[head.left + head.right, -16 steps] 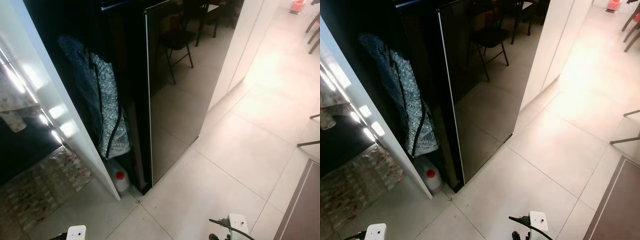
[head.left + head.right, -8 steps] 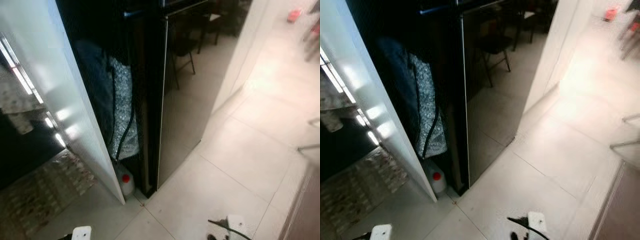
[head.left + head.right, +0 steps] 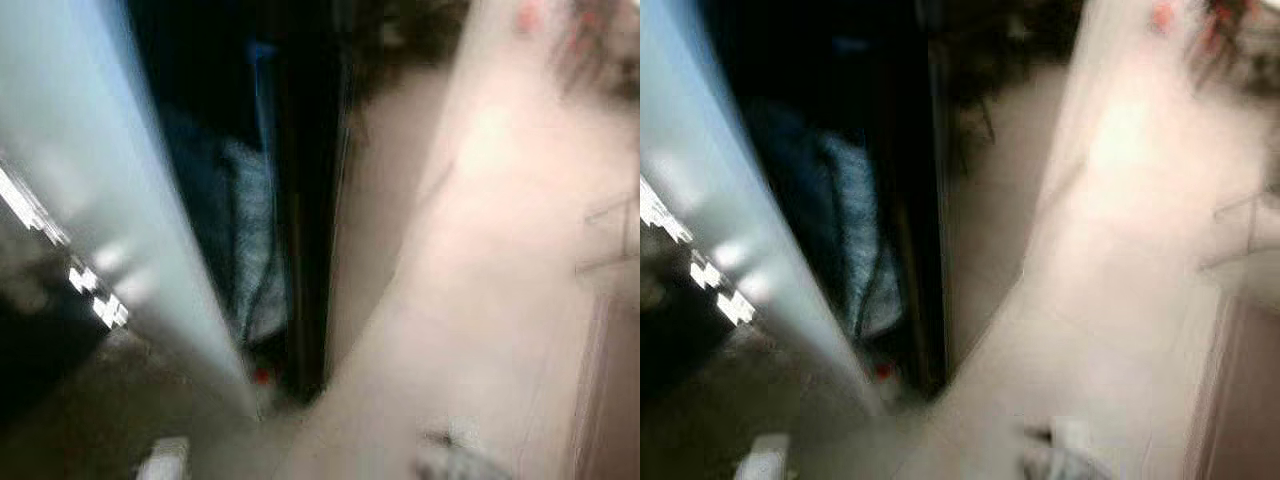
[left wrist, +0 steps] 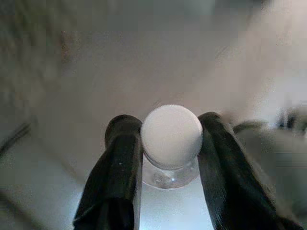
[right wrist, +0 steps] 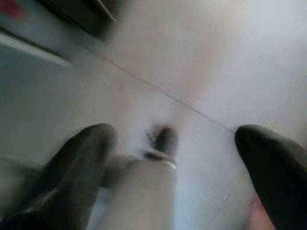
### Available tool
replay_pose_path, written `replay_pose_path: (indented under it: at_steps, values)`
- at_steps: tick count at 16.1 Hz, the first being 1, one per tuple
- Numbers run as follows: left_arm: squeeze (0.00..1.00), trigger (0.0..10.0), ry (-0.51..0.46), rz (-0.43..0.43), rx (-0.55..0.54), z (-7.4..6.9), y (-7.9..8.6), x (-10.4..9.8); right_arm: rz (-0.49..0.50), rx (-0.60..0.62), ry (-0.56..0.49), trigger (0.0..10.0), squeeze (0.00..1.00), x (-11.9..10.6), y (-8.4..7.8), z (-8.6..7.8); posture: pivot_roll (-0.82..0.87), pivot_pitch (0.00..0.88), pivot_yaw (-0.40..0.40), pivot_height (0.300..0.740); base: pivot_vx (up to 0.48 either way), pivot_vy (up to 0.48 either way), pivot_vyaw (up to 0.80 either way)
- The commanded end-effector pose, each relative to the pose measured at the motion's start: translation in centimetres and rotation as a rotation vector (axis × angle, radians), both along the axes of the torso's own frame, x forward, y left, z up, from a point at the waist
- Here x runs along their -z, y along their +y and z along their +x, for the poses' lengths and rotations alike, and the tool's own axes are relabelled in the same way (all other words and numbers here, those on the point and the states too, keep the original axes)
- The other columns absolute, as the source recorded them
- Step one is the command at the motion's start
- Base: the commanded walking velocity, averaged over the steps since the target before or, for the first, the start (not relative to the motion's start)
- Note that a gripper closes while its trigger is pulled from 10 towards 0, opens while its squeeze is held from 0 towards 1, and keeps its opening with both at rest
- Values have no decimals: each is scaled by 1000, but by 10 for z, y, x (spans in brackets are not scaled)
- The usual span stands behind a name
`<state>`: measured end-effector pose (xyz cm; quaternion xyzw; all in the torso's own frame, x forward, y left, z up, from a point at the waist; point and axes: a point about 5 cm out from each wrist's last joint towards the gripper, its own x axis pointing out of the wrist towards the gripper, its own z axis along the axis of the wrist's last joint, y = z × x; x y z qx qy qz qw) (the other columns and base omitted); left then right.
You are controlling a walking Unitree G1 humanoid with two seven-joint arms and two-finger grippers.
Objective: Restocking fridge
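**Walking blur at the fridge edge, bottle in my left fingers**

Nearest to me, the left gripper [image 4: 170, 139] has its fingers [image 4: 117, 163] clenched on a clear bottle [image 4: 170, 160] with a round white cap [image 4: 171, 128], held low over the pale tiled floor [image 3: 480, 300]. My right gripper [image 5: 175, 153] hangs with its fingers [image 5: 76, 163] released and spread wide, nothing between them, over the same tiles.

Ahead on the left stands a white panel [image 3: 110, 190] with bright reflections on it. Just right of it is a dark gap holding a silvery bag [image 3: 250, 250], and at the foot of the gap I can make out a red cap [image 3: 261, 376]; the jug under it is too smeared to tell. The black fridge [image 3: 310, 200] stands right of the gap, its glossy front running far and right. A white wall [image 3: 1090, 110] lies beyond.

Compared with half a second ago, the whole head view has swung and gone heavily blurred, so the camera moved, not the things.
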<state>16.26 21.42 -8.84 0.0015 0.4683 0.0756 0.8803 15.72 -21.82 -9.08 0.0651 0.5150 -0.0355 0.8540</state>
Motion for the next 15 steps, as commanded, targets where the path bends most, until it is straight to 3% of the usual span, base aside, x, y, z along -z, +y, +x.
replay_pose_path:
  at_steps: [1,11,13,15]
  values:
    - [0,10000,43,26,-3,-14,10,4,31,-2,-16,10000,0,1,13,4,131,40,25,740,0,259,0]
    - [0,10000,44,24,-10,-15,12,4,29,40,-23,10000,0,1,13,4,125,65,30,740,0,249,0]
    - [0,10000,44,22,-10,-15,11,4,33,39,-23,10000,0,1,13,4,126,67,29,740,0,287,-781]
    - [0,10000,44,20,-11,-15,11,4,27,36,-34,10000,0,0,12,5,126,69,27,740,0,289,0]
